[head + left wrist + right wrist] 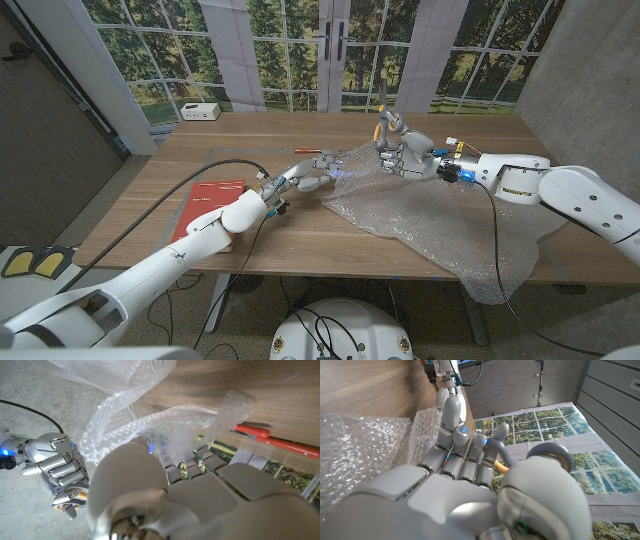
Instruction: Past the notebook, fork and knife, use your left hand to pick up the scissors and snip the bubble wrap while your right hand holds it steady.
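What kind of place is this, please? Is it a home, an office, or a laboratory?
Probably a robot test room or lab, dressed up a little. A plain wooden table stands on a grey concrete floor, between grey panelled walls. The "windows" behind look like a printed backdrop of trees, not real glass.

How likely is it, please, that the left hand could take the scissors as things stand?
Probably not: the right hand grips the scissors, raised over the bubble wrap, while the left hand sits at the wrap's edge, apart from them.
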Motion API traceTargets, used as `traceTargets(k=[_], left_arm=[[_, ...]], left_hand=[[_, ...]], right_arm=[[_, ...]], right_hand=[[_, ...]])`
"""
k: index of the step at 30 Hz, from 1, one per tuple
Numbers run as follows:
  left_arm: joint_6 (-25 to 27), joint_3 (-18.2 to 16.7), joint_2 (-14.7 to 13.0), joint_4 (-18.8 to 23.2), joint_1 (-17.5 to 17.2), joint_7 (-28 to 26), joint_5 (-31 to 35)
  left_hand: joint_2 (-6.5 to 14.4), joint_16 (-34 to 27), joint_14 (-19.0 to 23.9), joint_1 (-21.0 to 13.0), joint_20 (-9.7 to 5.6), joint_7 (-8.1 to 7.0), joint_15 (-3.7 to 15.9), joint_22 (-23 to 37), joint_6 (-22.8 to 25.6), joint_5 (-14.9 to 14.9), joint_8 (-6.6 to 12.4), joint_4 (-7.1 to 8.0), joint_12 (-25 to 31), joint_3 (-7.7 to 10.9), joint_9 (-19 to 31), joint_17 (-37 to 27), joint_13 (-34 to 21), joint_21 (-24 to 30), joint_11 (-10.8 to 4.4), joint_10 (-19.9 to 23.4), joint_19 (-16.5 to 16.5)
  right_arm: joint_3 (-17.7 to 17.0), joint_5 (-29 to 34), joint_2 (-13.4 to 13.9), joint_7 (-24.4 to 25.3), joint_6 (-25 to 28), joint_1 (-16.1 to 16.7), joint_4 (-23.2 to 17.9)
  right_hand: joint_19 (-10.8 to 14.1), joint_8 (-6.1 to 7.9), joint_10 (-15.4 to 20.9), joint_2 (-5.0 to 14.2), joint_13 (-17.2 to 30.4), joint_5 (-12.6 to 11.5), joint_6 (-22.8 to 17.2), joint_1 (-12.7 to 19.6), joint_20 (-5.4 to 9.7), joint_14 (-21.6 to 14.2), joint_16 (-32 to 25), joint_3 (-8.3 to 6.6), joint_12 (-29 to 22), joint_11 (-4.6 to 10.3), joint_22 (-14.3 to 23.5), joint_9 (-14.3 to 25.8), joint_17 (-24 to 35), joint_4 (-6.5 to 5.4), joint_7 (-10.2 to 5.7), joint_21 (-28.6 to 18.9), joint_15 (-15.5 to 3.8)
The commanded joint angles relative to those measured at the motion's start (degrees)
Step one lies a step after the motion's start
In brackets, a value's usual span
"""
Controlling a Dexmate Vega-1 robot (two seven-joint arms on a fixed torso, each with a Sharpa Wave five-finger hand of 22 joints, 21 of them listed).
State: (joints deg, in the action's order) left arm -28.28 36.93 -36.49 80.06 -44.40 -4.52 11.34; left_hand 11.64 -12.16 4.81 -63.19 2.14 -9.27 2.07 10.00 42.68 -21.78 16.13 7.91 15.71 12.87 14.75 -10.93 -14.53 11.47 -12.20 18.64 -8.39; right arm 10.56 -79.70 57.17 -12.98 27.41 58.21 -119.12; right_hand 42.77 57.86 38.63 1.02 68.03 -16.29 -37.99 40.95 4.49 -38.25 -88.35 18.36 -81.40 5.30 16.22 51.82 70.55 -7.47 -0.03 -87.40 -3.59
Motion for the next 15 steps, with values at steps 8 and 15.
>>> traceTargets(k=[8,15], left_arm=[[-0.50,1.33,4.54,-2.12,1.62,-4.82,2.09],[-0.29,1.98,6.18,-2.55,2.21,-5.96,2.22]], left_hand=[[-0.24,-0.31,1.37,0.00,0.43,1.29,5.10,0.27,0.45,1.46,0.80,-0.34,0.78,1.92,1.16,0.06,-0.46,0.68,-0.07,1.43,-1.10],[-0.42,-0.22,1.84,0.14,0.63,1.78,5.00,0.29,1.40,2.56,1.54,-0.46,0.80,2.88,2.03,0.09,-0.64,0.65,-0.01,1.85,-1.23]], right_arm=[[-1.46,-0.09,1.01,-0.28,-1.11,2.36,-1.55],[-2.12,-0.04,1.18,-0.57,-1.86,3.56,-1.93]], right_hand=[[-0.15,0.34,0.13,0.39,-0.24,0.09,-0.16,0.05,1.63,0.05,0.21,0.01,-0.12,0.16,-0.16,0.24,0.03,-0.13,0.20,-0.43,-8.37],[-0.12,0.42,0.20,0.48,-0.13,0.11,-0.29,0.11,1.66,0.04,0.25,-0.01,-0.13,0.14,-0.40,0.15,0.02,-0.11,0.34,-0.43,-8.38]])
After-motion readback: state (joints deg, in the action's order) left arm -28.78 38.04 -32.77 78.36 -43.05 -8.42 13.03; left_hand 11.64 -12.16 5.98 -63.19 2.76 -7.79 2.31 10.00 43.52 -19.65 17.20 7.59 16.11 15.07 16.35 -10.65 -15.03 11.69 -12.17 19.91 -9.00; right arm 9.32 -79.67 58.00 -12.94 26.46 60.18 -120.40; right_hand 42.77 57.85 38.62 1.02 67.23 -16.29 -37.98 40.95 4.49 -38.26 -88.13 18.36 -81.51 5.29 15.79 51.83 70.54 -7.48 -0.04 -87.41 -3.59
